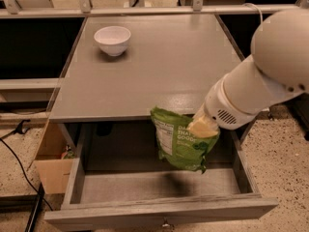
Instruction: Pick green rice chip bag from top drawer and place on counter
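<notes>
The green rice chip bag [179, 140] hangs in the air inside the open top drawer [159, 210], its top edge level with the front edge of the counter [154, 66]. Its white nutrition panel faces left. My gripper [202, 128] comes in from the right on the white arm [270, 76] and is shut on the bag's upper right part. The yellowish fingers [203, 127] press into the bag. The bag casts a shadow on the drawer floor and touches nothing but the gripper.
A white bowl [112, 39] stands at the counter's back left. A cardboard box [50, 163] sits on the floor left of the drawer. A black cable [21, 163] runs over the floor at the left. A metal rail [145, 8] runs behind the counter.
</notes>
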`<state>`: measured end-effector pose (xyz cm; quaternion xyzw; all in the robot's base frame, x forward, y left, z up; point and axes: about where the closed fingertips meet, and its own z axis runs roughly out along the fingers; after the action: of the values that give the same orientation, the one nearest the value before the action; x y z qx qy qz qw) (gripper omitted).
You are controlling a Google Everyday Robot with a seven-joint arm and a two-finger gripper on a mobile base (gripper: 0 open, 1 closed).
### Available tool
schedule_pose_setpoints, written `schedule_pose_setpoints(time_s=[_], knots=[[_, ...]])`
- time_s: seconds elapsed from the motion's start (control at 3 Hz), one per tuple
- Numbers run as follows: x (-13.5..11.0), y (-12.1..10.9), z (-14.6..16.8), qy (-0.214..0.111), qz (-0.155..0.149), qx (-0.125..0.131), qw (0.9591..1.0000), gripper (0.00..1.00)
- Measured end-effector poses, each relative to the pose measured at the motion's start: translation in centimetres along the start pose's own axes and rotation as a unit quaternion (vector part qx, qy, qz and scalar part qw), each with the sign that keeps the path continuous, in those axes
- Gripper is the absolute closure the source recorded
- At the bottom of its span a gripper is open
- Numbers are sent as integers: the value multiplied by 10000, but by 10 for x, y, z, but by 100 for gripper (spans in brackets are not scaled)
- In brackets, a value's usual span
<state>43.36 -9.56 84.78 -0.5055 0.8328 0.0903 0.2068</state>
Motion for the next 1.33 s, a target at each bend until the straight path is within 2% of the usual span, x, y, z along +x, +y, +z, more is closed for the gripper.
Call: schedule_pose_setpoints(time_s=[0.67, 1.33], knots=[[-47, -46, -70, -20, -231, 379, 9990, 100], [-91, -125, -123, 323, 10, 804, 9962, 100]])
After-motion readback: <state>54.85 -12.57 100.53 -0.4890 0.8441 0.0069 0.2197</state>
